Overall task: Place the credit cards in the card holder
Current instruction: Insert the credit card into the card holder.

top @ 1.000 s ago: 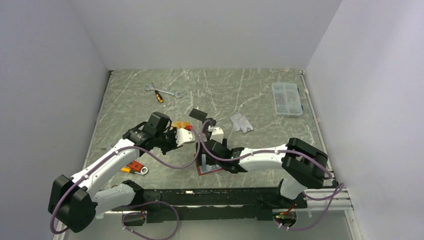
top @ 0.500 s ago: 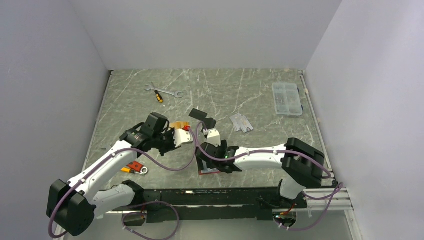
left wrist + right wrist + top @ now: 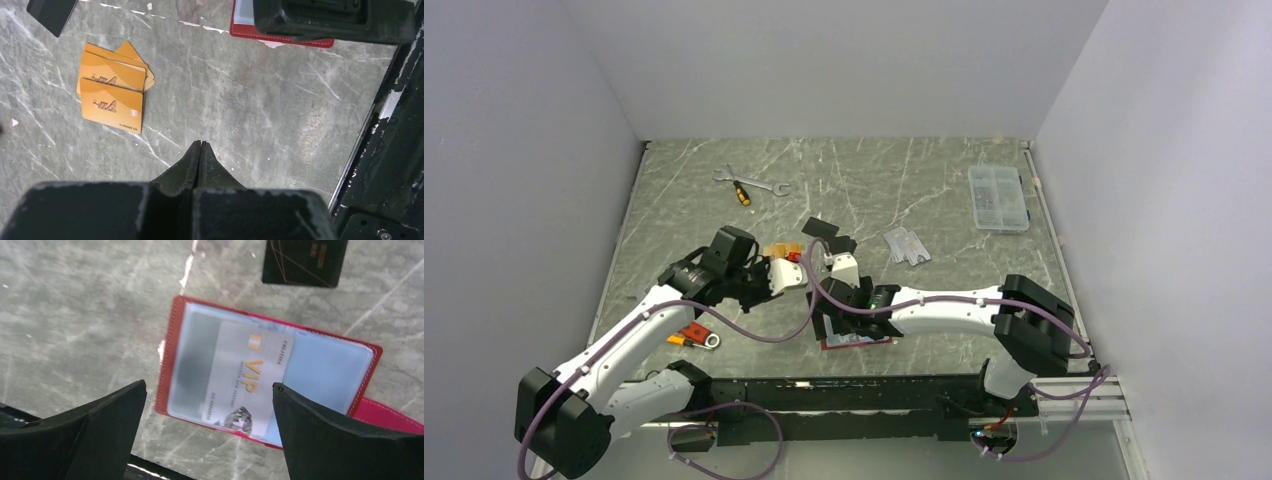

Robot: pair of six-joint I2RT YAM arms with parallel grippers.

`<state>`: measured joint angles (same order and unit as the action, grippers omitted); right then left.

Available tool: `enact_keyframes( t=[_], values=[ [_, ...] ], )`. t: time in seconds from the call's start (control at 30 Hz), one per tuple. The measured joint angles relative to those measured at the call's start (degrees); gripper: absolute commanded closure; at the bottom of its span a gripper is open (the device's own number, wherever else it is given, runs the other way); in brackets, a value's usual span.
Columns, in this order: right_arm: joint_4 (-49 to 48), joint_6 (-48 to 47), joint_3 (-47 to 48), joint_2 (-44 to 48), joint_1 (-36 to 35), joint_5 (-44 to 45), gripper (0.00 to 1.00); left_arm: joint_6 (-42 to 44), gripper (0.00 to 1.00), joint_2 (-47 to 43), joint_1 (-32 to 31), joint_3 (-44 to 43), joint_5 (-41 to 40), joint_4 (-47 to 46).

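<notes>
Our right gripper (image 3: 209, 390) hangs with its jaws spread as wide as they go and nothing between them. Directly under it the card holder (image 3: 172, 355) lies open and flat on the table (image 3: 904, 170), near its front edge and about midway across. We see its clear sleeves facing up and a silver-grey card (image 3: 250, 375) sitting askew on one of them. We cannot tell whether that card is fully tucked in. A black card (image 3: 305, 260) lies just beyond the holder, apart from it.

Our left gripper (image 3: 200, 146) is to the left of the right one, fingers pressed tight together and gripping nothing, its tips over bare marble. The orange cards (image 3: 112, 85) lie fanned in a loose pile just past it, on the far side.

Further out, we find a small silver-grey stack (image 3: 906, 245) to the right of the black card, well apart from the holder. A clear compartment box (image 3: 998, 198) stands near the far right edge, and a wrench (image 3: 769, 186) and a screwdriver (image 3: 740, 190) lie together at the far left.
</notes>
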<state>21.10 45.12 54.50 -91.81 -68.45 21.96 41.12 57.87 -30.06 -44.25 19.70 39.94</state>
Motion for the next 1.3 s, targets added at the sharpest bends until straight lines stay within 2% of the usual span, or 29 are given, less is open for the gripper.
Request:
enact_keyframes(
  t=[0.1,0.13,0.17,0.23,0.3,0.37,0.47,0.57,0.83,1.07,1.3],
  values=[
    [-0.48,0.96,-2.60,0.98,0.00,-0.13,0.03,0.07,1.00,-0.07,0.00,0.33,1.01,-0.31],
    [-0.87,1.22,-3.98,1.79,0.04,-0.24,0.08,0.09,1.00,-0.07,0.00,0.66,1.53,-0.48],
    [-1.25,1.53,-5.38,2.75,0.22,-0.46,0.18,0.13,1.00,-0.07,0.00,1.01,2.10,-0.70],
    [-2.29,2.25,-8.07,4.90,0.90,-1.51,0.30,0.17,1.00,0.13,-0.15,1.51,3.17,-1.25],
    [-3.58,3.08,-10.34,7.30,2.62,-2.58,0.38,0.22,1.00,0.63,-1.18,1.68,3.52,-2.19],
    [-5.16,3.87,-12.50,9.88,5.07,-3.74,0.48,0.22,1.00,1.79,-3.52,1.70,3.54,-3.65],
    [-7.67,4.79,-16.20,14.51,9.64,-6.29,0.67,0.22,1.00,4.55,-8.66,1.84,3.13,-5.95],
    [-9.99,5.53,-18.53,16.81,13.38,-8.96,0.75,0.24,1.00,7.72,-13.64,1.90,2.36,-8.20],
    [-15.41,6.36,-22.43,16.81,17.55,-15.93,0.77,1.84,1.00,17.57,-20.57,2.89,-0.37,-14.03],
    [-20.06,7.41,-25.40,14.71,18.99,-20.85,0.87,2.73,1.00,19.61,-22.40,4.09,-2.34,-17.68],
    [-24.92,8.94,-26.82,13.14,19.28,-23.80,0.89,2.75,1.00,23.37,-23.71,4.09,-4.61,-20.41]
  ],
)
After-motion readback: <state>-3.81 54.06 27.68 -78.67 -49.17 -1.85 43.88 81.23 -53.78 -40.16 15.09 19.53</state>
